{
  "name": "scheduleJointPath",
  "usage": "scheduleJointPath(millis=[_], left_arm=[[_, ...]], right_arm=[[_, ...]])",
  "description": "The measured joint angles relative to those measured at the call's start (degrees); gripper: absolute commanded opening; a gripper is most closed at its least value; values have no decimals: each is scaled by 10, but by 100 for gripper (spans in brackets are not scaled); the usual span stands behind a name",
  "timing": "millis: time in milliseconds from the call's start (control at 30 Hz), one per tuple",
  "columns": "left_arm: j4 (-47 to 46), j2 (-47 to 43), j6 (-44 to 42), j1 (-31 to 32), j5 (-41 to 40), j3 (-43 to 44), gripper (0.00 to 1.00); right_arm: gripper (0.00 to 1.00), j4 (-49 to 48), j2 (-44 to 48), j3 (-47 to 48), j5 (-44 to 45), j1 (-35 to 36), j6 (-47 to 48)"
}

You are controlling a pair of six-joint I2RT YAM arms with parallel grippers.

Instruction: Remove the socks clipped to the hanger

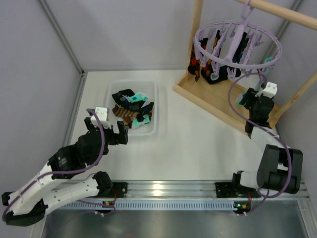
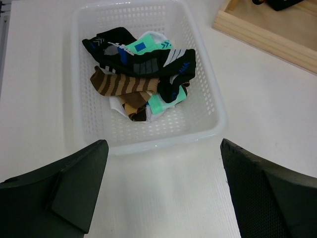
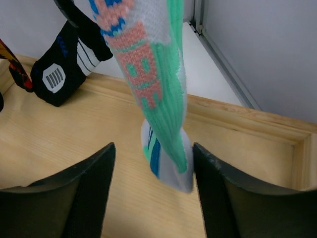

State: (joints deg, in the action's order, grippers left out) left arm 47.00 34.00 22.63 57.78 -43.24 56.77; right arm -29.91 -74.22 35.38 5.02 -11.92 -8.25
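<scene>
The left arm is held high over the white surface [image 1: 198, 144], running in from the near-left corner with its elbow bent. The left gripper [image 1: 106, 130] hovers just short of the near rim of a clear basket [image 1: 119, 85] that sits toward the far edge, left of centre. Its fingers are spread wide with nothing between them.

The right arm rises from the near-right corner and reaches to the wooden frame [image 1: 198, 91] at the far-right corner. The right gripper [image 1: 246, 98] stands spread on either side of the lower end of a hanging mint sock [image 3: 161, 114] without pinching it. Whether the fabric brushes one finger is hard to tell. From above, the wrist hides most of that sock.

The lavender hanger [image 1: 237, 35] hangs from the frame's top rod. Dark socks [image 1: 208, 64] are clipped beneath its far-left side, their patterns too small to read. The mint sock carries salmon and blue knit figures on white. Loose socks [image 2: 143, 74], black, brown-striped and mint, lie piled in the basket.
</scene>
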Motion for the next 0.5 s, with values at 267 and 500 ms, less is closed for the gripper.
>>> scheduleJointPath(millis=[267,500], left_arm=[[0,-9,-1,0,4,0,98],[0,-8,4,0,6,1,98]], right_arm=[[0,-56,-38,0,-13,-1,23],[0,-57,39,-24,-4,21,16]])
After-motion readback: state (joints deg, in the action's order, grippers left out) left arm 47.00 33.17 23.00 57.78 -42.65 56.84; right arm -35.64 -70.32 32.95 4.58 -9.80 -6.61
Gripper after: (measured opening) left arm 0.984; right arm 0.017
